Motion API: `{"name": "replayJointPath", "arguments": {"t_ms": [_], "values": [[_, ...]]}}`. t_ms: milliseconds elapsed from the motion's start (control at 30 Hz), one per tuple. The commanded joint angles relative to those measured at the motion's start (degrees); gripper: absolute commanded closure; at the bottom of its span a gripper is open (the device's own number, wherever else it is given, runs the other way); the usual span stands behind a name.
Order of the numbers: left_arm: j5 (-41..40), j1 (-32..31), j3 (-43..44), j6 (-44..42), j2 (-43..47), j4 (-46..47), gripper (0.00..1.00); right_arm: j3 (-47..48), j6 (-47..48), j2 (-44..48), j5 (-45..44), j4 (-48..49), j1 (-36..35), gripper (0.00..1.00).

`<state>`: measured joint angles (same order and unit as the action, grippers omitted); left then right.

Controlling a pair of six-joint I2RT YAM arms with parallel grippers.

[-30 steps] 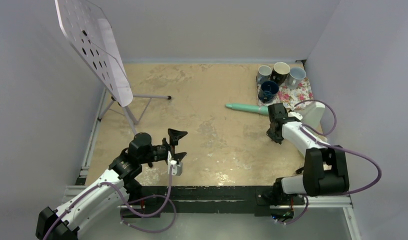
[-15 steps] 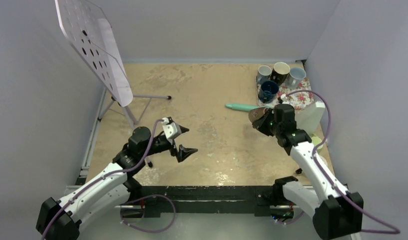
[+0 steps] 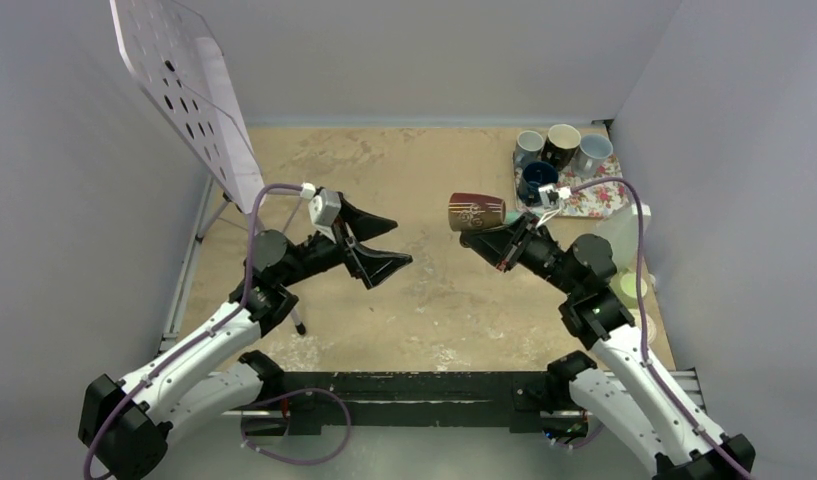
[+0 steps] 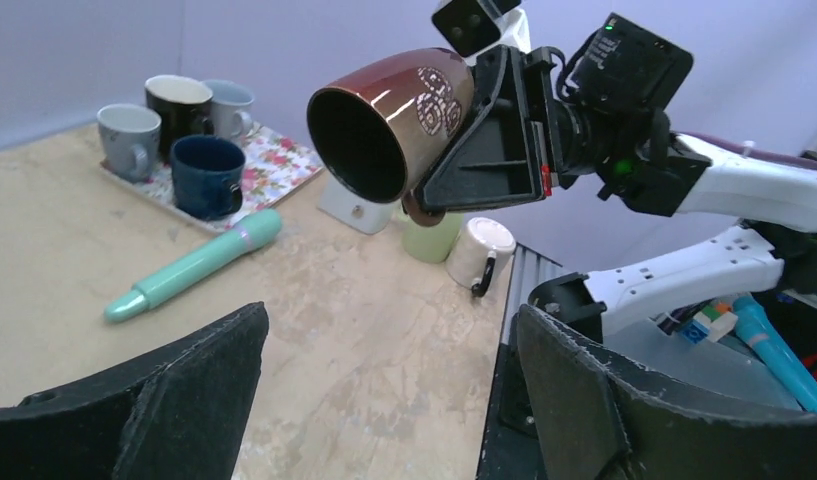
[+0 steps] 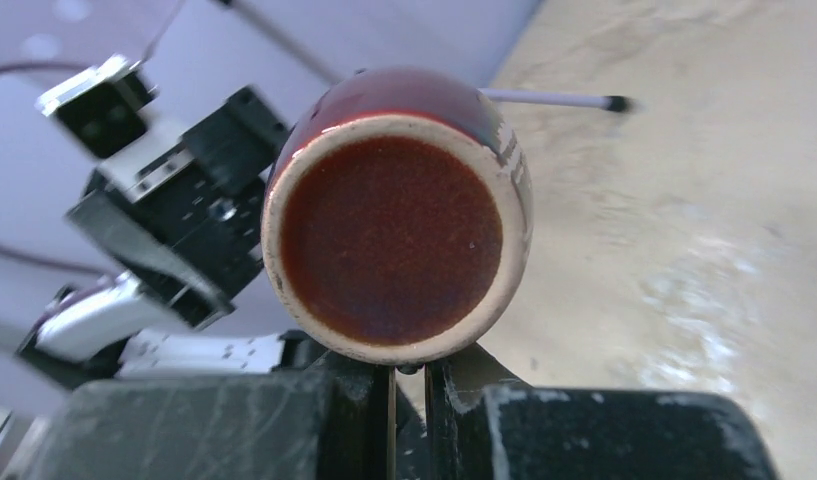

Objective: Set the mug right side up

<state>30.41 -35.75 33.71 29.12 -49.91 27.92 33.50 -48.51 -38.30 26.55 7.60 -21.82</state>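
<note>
Big sandy table point(image 3: 434, 170) fills most of the top view, with a white holey board point(image 3: 189, 100) on a stand off at 10 o'clock. The left gripper point(image 3: 399, 243) sits around 9 o'clock of the middle, its jaws spread wide and holding nothing, aimed at the other arm. The right gripper point(image 3: 496, 236) is up in the air at about 3 o'clock, fingers squeezed nearly together on the underside of the brown mug point(image 3: 477, 212), looks like by its handle. The mug hangs off the table on its side at 10 o'clock from that gripper, mouth facing the left gripper and base facing the right wrist camera. A flowery mat point(image 3: 599, 195) at 2 o'clock carries four cups point(image 3: 537, 182), all upright. A teal stick point(image 4: 194, 265) lies flat just near the mat, well below the mug. A white cup point(image 4: 481, 255) and a green cup point(image 4: 431, 238) sit together at the right edge.
</note>
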Motion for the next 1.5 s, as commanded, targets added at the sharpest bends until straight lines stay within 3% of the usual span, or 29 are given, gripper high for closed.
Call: {"name": "replayJointPath", "arguments": {"t_ms": [0,167,400,467,567,800,867,967,1000,1100,1200,1233,1367,1467], "values": [[6.82,-0.31,4.09,1.23,-1.26,9.29,0.01,2.47,-0.81,-2.42,5.53,16.64,-7.21,1.0],[10.76,-0.58,5.64,-0.45,-1.65,11.84,0.03,6.4,1.91,-8.28,3.24,20.22,-15.01,1.0],[9.93,-0.92,4.95,0.94,-0.9,11.79,0.1,11.08,4.3,-12.97,2.96,21.84,-18.21,1.0],[7.31,-0.96,5.39,1.15,-1.03,12.61,0.18,12.21,5.23,-15.07,3.36,21.53,-19.27,1.0],[4.79,-0.96,6.29,2.24,-1.08,13.65,0.37,13.81,5.97,-17.94,4.08,21.32,-20.79,1.0],[5.4,-0.97,5.85,2.28,0.29,14.8,0.42,15.11,7.35,-20.36,4.64,21.08,-21.65,1.0],[4.97,-0.95,5.96,2.19,0.33,14.77,0.52,15.38,7.54,-20.95,5.32,21.23,-21.68,1.0],[2.25,-1.03,6.48,1.91,0.17,14.11,0.92,16.64,8.23,-22.27,6.6,20.31,-21.82,1.0],[1.1,-0.94,6.6,1.1,0.16,13.27,1.0,17.09,9.06,-22.6,6.69,19.14,-21.84,1.0],[-3.33,-0.83,6.8,-4.66,1.51,7.52,1.0,18.24,12.97,-22.75,4.84,11.56,-21.86,1.0],[-6.37,-0.88,6.38,-15.11,3.17,-1.53,1.0,17.96,15.11,-22.01,1.72,3.92,-21.85,0.53],[-7.94,-0.82,6.1,-19.14,3.54,-4.21,1.0,17.62,15.12,-21.5,0.34,1.07,-21.85,0.42],[-11.94,-0.75,4.62,-37.09,4.84,-13.64,1.0,16.97,16.65,-19.51,-4.07,-10.78,-21.84,0.34],[-5.8,-0.83,4.67,-57.5,5.44,-24.74,1.0,15.84,17.16,-16.22,-5.98,-16.21,-21.8,0.3]]}}
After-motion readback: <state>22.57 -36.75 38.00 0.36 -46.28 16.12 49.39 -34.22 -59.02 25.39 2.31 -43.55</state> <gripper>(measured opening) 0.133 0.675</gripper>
